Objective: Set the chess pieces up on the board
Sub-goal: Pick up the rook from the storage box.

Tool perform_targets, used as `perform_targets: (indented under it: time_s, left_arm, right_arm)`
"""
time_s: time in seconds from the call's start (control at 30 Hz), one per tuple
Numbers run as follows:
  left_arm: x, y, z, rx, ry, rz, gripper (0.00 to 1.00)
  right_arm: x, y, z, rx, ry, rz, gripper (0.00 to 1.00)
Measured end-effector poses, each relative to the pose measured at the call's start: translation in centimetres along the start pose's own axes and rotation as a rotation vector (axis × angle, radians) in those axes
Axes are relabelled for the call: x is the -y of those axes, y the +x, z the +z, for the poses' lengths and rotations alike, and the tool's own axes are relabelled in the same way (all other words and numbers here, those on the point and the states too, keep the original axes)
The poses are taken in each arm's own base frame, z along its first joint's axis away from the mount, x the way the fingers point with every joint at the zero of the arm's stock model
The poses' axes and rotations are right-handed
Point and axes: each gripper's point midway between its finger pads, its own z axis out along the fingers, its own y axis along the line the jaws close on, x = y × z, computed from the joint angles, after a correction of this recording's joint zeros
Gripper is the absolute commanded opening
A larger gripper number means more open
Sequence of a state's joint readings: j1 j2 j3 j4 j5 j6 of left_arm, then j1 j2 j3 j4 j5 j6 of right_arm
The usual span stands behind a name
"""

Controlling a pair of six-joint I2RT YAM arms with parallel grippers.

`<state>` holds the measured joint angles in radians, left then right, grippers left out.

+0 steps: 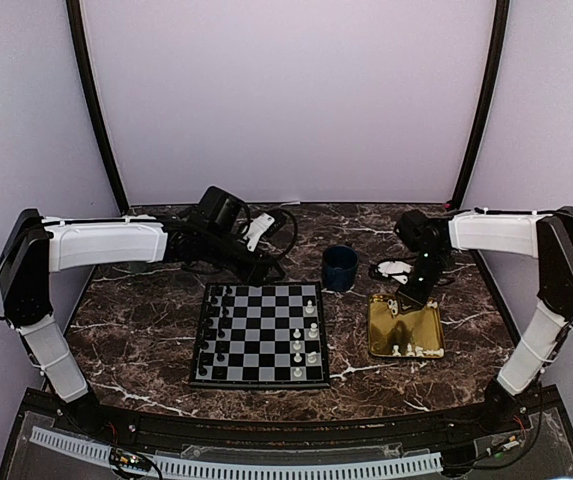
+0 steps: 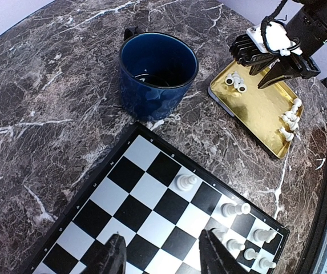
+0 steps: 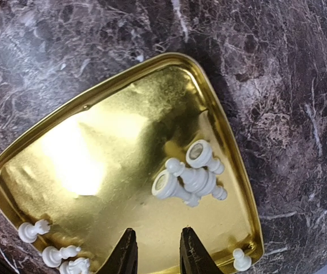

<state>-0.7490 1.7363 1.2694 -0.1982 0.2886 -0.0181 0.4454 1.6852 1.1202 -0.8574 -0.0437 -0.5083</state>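
Nearest, the square black-and-grey checkered chessboard [image 1: 256, 338] is carrying a few tiny cream-white plastic chess pieces [image 2: 184, 182] beneath the left gripper [image 2: 164, 254], which is hanging wide apart and empty, while others are lying in the shiny gold rectangular tray [image 3: 95, 154] under the right gripper [image 3: 158, 251], which is hanging narrowly parted and empty.

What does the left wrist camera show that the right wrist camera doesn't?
Only left wrist: the blue mug, the chessboard with white pieces on it, and the right gripper above the gold tray. Only right wrist: nothing new, just a closer look at the toppled pieces. Both: the gold tray, loose white pieces in it, marble table.
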Motion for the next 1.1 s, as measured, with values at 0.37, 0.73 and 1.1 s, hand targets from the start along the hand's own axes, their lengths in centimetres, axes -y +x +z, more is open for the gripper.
perform_targets:
  time_s: [0.37,0.73,1.1]
  left_arm:
    - [-0.1,0.0,0.0,0.000,-0.005,0.008,0.46]
    - [-0.1,0.0,0.0,0.000,-0.005,0.008,0.46]
    - [-0.1,0.0,0.0,0.000,-0.005,0.008,0.46]
  right_arm:
    - [1.2,-0.7,1.0,0.049,0.017,-0.124,0.32]
    - [1.1,-0.2,2.4,0.024,0.007,-0.201,0.29]
    - [0.6,0.5,3.3,0.007,-0.019,-0.213,0.22]
